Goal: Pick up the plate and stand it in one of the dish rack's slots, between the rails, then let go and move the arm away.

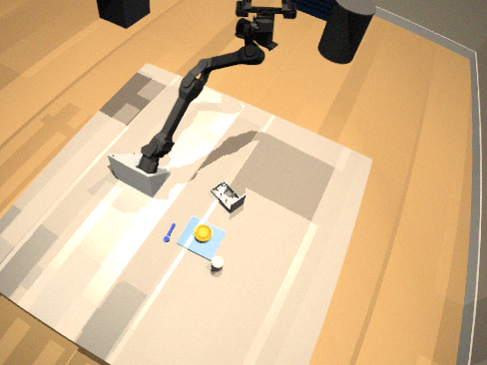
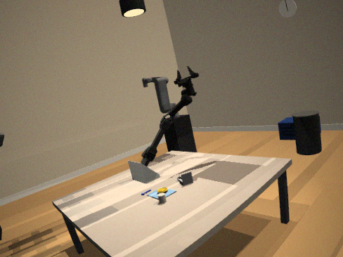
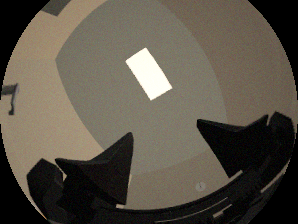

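A small yellow plate lies flat on a light blue mat. The dish rack, white and dark, stands on the table beyond the mat, towards the back in the exterior view; its slots are too small to make out. My gripper is open and empty. It is raised high above the table, far from the plate and the rack, with its fingers pointing up; the wrist view shows the ceiling between them.
A blue spoon lies beside the mat. A whitish cup stands close to the mat's other side. The grey wedge-shaped block is at the arm's base. A lamp hangs overhead.
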You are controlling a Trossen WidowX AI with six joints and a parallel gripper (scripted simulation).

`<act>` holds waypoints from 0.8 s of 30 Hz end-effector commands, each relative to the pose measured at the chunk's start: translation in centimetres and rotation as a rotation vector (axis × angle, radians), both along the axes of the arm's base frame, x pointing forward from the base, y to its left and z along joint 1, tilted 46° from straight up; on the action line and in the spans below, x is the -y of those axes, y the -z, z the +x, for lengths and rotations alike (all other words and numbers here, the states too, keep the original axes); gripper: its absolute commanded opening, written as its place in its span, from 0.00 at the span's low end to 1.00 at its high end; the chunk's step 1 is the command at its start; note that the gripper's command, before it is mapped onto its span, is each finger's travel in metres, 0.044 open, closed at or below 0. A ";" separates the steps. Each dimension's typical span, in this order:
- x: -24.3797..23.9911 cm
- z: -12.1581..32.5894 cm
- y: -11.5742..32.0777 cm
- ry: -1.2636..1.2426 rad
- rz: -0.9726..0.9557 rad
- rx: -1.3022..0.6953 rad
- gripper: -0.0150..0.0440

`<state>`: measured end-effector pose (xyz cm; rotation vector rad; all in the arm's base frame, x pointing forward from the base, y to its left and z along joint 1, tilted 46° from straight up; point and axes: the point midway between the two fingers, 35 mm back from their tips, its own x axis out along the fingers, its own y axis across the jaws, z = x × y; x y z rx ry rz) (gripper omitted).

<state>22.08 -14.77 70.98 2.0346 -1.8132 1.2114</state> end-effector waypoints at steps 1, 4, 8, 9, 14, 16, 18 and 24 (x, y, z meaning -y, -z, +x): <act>0.5 1.8 0.4 0.058 -0.021 -0.117 0.93; 0.8 3.2 0.8 0.098 -0.035 -0.208 0.93; 1.1 5.1 1.3 0.144 -0.056 -0.329 0.93; 1.2 5.5 1.4 0.157 -0.063 -0.357 0.93; 2.0 7.7 2.3 0.217 -0.097 -0.496 0.93; 2.2 8.4 2.6 0.233 -0.108 -0.536 0.93; 2.4 8.8 2.8 0.243 -0.113 -0.563 0.93; 3.0 11.8 4.3 0.303 -0.152 -0.751 0.93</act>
